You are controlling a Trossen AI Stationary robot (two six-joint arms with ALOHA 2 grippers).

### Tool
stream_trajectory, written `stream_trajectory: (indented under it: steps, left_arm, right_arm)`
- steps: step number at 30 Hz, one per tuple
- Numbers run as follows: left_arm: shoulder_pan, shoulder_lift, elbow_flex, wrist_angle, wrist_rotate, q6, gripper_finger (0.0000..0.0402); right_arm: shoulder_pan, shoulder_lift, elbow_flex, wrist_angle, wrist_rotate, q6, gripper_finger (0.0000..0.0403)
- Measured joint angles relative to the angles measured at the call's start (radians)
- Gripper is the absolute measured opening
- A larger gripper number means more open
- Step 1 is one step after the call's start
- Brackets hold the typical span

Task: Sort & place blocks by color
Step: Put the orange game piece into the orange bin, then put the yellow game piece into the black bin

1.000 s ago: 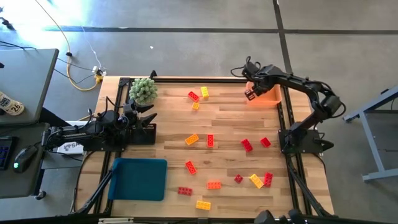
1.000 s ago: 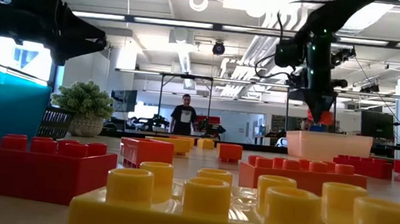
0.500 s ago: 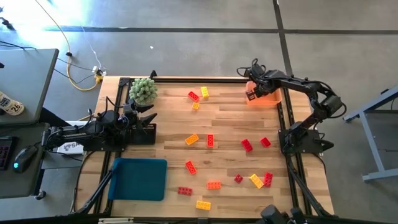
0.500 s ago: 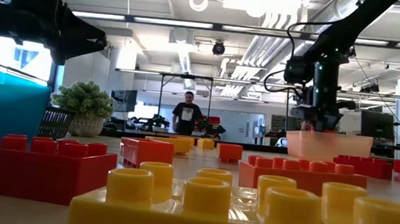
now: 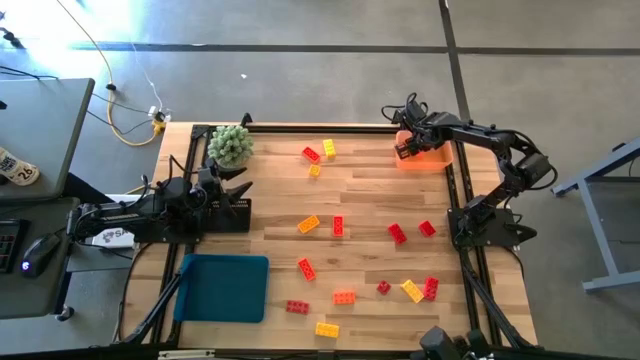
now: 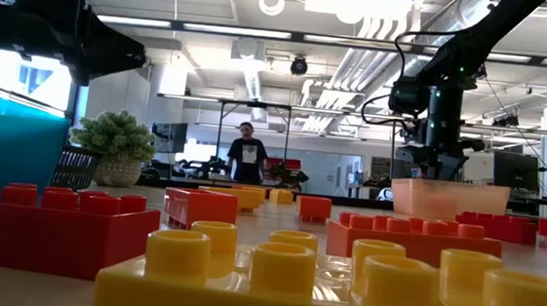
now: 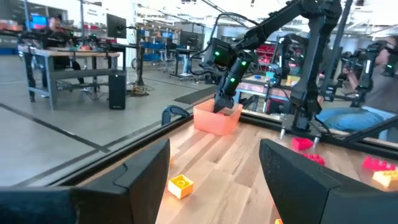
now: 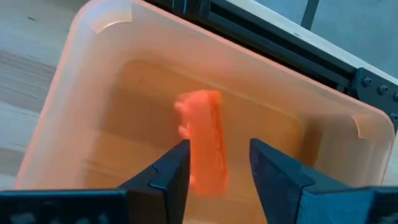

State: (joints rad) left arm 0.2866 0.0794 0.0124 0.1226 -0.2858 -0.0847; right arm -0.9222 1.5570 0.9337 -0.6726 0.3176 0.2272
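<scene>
**Inspector A:** Orange block (image 8: 204, 140): inside the orange tray (image 8: 93, 74), directly ahead of the right pincer (image 8: 214, 165). Its long axis runs out from the gap between the jaws. The jaws stand parted with daylight on both sides of the block; it blurs as if dropping free.

**Inspector B:** Tray location?

**Inspector A:** Far right corner of the tabletop (image 5: 360, 195), right pincer hanging over it.

**Inspector B:** Left pincer (image 5: 240, 196)?

**Inspector A:** Parked at the left edge, jaws wide, holding nothing.

**Inspector B:** Remaining blocks?

**Inspector A:** Scattered loose on the tabletop, mostly centre and right, so the right arm is nearer. The red pair (image 5: 411, 231) lies closest, in my judgement.
</scene>
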Motion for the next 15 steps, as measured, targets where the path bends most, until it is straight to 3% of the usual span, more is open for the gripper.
stream_trajectory:
  steps: [5,15]
  left_arm:
    - [0.0,0.002,0.006,-0.001,-0.065,0.002,0.0239]
    - [0.0,0.071,0.125,0.0,-0.067,0.072,0.0239]
  right_arm:
    - [0.0,0.0,0.03,-0.023,-0.013,0.0,0.0177]
    - [0.024,0.0,0.128,-0.095,-0.062,0.008,0.0181]
